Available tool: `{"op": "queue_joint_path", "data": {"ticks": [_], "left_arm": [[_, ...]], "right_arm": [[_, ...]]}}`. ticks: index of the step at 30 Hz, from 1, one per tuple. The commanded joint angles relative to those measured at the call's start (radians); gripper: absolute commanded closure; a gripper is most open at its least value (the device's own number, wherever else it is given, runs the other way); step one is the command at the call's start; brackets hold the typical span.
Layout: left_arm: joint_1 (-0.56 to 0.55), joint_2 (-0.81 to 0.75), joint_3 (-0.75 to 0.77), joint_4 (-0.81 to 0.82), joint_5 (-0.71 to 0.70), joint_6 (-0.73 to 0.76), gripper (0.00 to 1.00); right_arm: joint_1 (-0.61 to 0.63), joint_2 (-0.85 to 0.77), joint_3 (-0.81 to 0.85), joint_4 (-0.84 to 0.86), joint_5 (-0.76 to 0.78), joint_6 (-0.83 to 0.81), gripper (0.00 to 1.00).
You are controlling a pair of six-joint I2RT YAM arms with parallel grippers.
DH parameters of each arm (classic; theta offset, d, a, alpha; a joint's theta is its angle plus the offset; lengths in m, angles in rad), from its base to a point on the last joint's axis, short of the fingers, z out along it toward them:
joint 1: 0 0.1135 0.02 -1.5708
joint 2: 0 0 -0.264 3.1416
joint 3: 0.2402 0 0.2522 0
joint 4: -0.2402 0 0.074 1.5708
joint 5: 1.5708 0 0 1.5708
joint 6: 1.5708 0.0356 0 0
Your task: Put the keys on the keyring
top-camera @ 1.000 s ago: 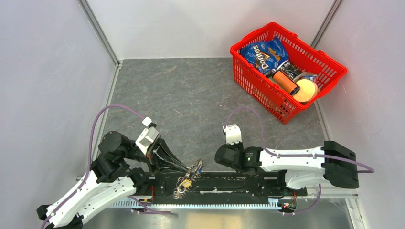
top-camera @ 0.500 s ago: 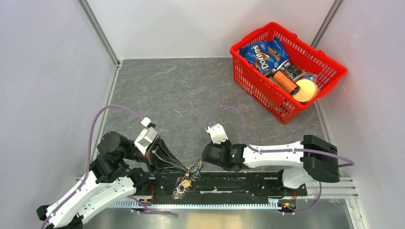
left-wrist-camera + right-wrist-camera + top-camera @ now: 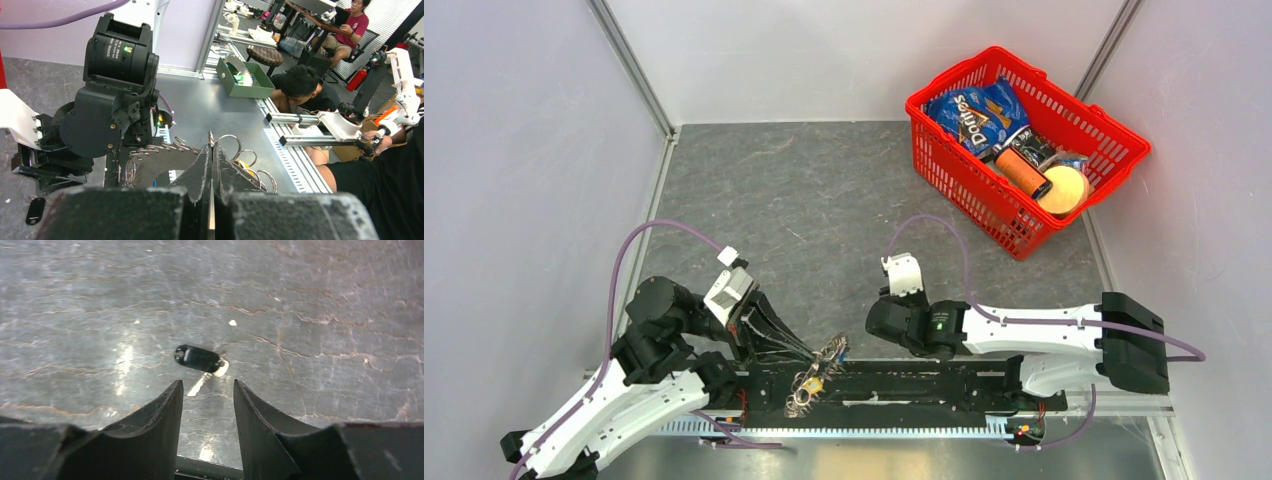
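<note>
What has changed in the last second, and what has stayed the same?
The right arm swung left toward the keyring, then drew back right. The right gripper is open now, the black key lying free on the table before it. The left gripper stayed shut on the keyring; the red basket did not move.

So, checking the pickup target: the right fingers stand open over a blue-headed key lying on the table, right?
No: that key is black-headed, not blue, as the right wrist view shows. The right fingers do stand open over it, lying on the table.
</note>
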Motion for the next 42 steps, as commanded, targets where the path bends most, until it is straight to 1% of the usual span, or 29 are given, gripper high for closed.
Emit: {"op": "queue_joint_path", "data": {"ticks": [1,4,9,15,21,26,31,38,42], "left_arm": [[-0.003,0.001,0.034,0.043,-0.012,0.002,0.98],[-0.003,0.004,0.034,0.046,-0.009,0.003,0.98],[-0.003,0.007,0.030,0.053,-0.010,0.002,0.98],[-0.003,0.008,0.027,0.058,-0.008,-0.002,0.98],[-0.003,0.004,0.029,0.052,-0.009,-0.001,0.98],[-0.004,0.007,0.027,0.052,-0.009,0.004,0.98],[-0.003,0.009,0.028,0.049,-0.009,0.006,0.98],[-0.004,0.010,0.035,0.037,-0.008,0.017,0.98],[-0.003,0.015,0.036,0.036,-0.005,0.021,0.98]], "right_arm": [[-0.046,-0.005,-0.027,-0.067,0.027,0.136,0.52],[-0.066,0.006,-0.035,-0.068,-0.005,0.184,0.56],[-0.068,0.073,-0.036,-0.053,-0.046,0.239,0.59],[-0.084,0.105,-0.034,-0.048,-0.026,0.316,0.64],[-0.136,0.115,-0.021,-0.041,-0.029,0.340,0.63],[-0.182,0.154,-0.010,-0.023,-0.059,0.356,0.63],[-0.218,0.154,-0.028,0.033,-0.085,0.372,0.63],[-0.229,0.109,-0.050,0.066,-0.083,0.373,0.64],[-0.230,0.110,-0.047,0.071,-0.117,0.348,0.64]]}}
